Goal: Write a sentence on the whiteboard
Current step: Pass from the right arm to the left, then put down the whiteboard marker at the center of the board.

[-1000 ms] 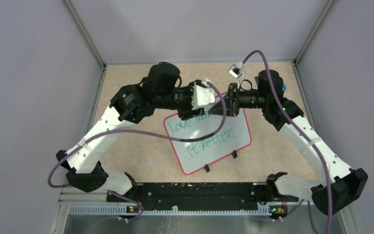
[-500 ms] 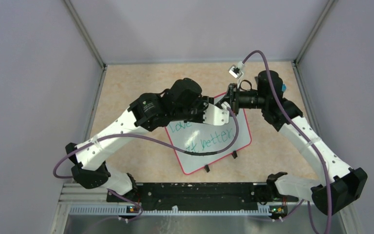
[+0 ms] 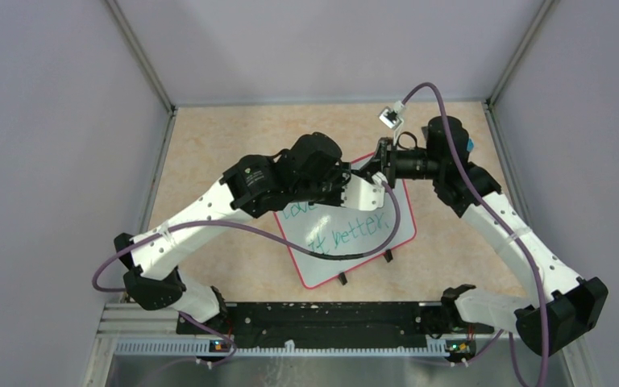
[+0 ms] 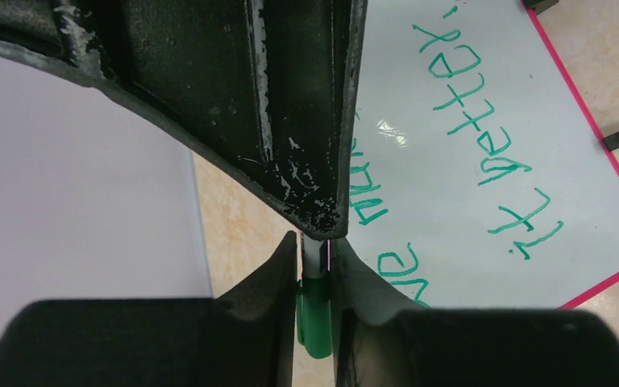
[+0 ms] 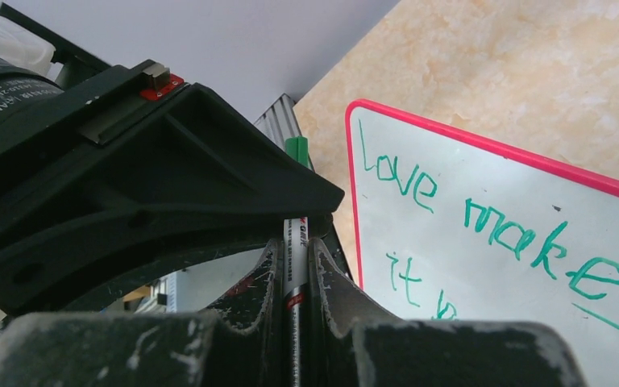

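The whiteboard [image 3: 340, 264], white with a red-pink frame, lies on the table under both arms. It bears green writing, "Love makes it better". It also shows in the left wrist view [image 4: 483, 105] and in the right wrist view [image 5: 500, 266]. My right gripper [image 3: 382, 166] [image 5: 295, 246] is shut on the white barrel of a marker [image 5: 294, 270] above the board's far edge. My left gripper [image 3: 373, 182] [image 4: 314, 246] meets it tip to tip and is shut on the marker's green cap [image 4: 315, 318]. The cap's end also shows in the right wrist view [image 5: 296, 149].
The beige tabletop [image 3: 226, 145] is bounded by grey walls at the back and both sides. A black rail [image 3: 322, 318] runs along the near edge between the arm bases. Purple cables hang from both arms, the left arm's over the board.
My left arm has come down a little over the whiteboard, closing its gripper next to the right gripper at the marker. The right arm and the board have stayed put.
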